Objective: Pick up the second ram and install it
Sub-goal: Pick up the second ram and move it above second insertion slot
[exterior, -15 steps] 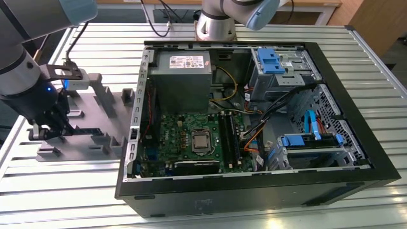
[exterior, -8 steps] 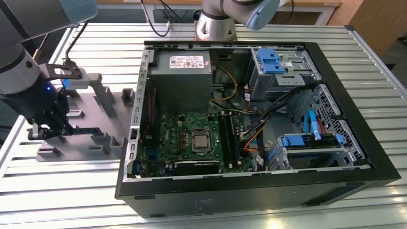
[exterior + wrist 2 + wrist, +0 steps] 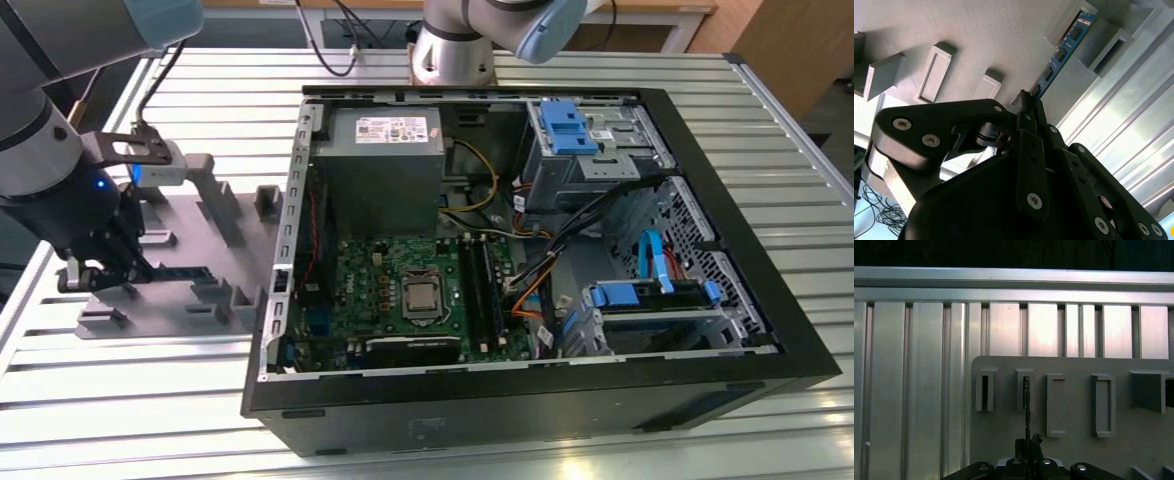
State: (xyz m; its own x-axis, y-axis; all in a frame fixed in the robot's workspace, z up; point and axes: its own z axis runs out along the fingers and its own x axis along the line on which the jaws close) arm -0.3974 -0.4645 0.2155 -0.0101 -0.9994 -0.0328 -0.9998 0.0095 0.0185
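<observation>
The second ram [image 3: 1064, 50] is a thin blue-green stick with black chips, standing on edge in the slots of a grey holder plate [image 3: 979, 35]. In the first wrist view the second ram [image 3: 1026, 405] shows edge-on as a thin dark line running from a slot block to my fingers. My gripper [image 3: 1030, 102] is shut on the near end of the stick, its black fingertips pinching both faces, as my gripper [image 3: 1027, 442] also shows from above. In the exterior view my gripper [image 3: 91, 272] sits low over the holder plate [image 3: 200, 230], at that view's left.
An open black computer case [image 3: 747, 330] lies on the slatted aluminium table [image 3: 134, 400], to the exterior view's right of the holder. Inside are the green motherboard [image 3: 380, 290], a grey power supply [image 3: 380, 165] and blue drive brackets [image 3: 567, 125]. Another arm's base [image 3: 454, 50] stands behind the case.
</observation>
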